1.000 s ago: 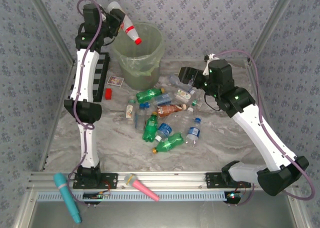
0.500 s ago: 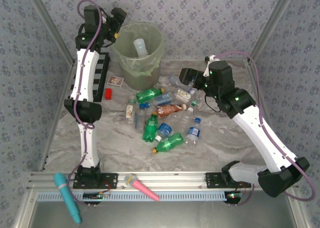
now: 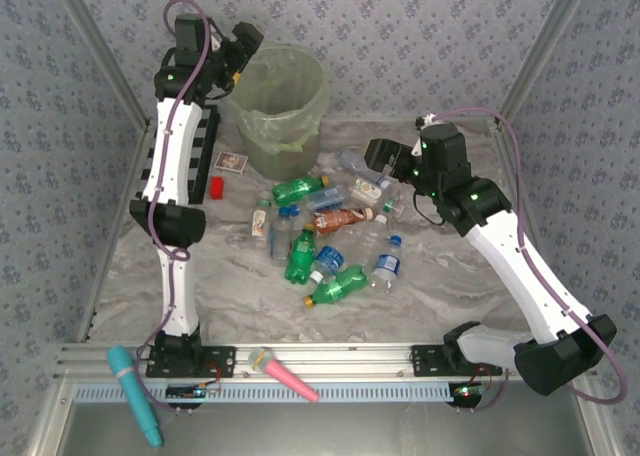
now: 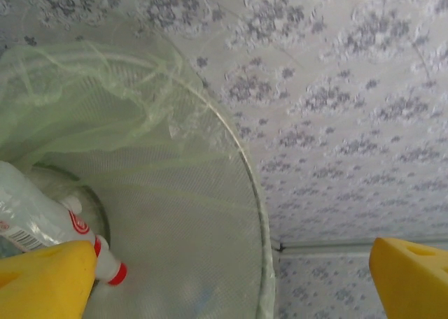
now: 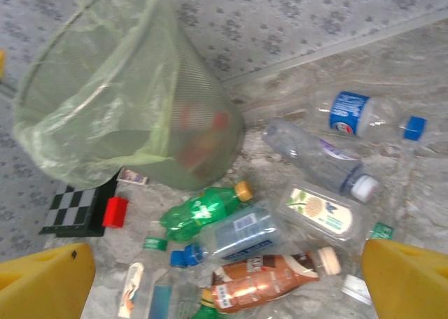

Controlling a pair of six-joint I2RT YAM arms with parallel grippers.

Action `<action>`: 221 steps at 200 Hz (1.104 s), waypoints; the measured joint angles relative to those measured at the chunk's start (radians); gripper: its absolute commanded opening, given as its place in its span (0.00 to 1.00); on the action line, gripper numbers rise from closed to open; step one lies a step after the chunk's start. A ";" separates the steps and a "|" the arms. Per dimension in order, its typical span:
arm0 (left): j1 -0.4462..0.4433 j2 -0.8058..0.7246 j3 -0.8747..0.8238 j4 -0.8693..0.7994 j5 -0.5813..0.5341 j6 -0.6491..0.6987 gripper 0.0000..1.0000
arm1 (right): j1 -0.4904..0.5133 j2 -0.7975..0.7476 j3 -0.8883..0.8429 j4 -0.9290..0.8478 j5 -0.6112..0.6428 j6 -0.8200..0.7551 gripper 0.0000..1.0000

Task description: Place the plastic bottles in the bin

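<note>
Delta vs a second ago: left claw (image 3: 243, 46) was clenched on the white bottle (image 4: 42, 224) above the bin (image 3: 275, 141). It's now released, with the yellow fingertips spread to opposite corners of the left wrist view and nothing between them. The white bottle is down inside the bin, lying tilted against the wall near the bottom, red cap end next to the left fingertip. The left claw hangs over the bin's left rim.

The right arm has barely shifted. Right claw (image 3: 385, 161) is wide open then and now, empty, hovering over the far-right end of the pile. The pile on the counter (image 3: 450, 276) looks unchanged.

Materials:
- **Bin:** round, translucent pale green, fine mesh-like wall texture. A thin crinkled liner bag (image 5: 63, 158) is folded over the rim.
- **Counter:** smooth, grey marble pattern.
- **Remaining bottles:** on their sides, clustered near the bin's base.
  - green soda bottle (image 5: 203, 210), orange cap
  - brown bottle (image 5: 269, 277), pale cap
  - clear bottle (image 5: 367, 116), blue label and cap
- **Other:** boxy red block (image 5: 115, 211) sits just beside the chessboard (image 5: 70, 210), left of the bin.
</note>
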 measured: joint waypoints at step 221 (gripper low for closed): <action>-0.142 -0.738 -1.111 0.128 -0.025 0.334 1.00 | -0.061 0.092 -0.476 -0.173 -0.179 0.150 0.68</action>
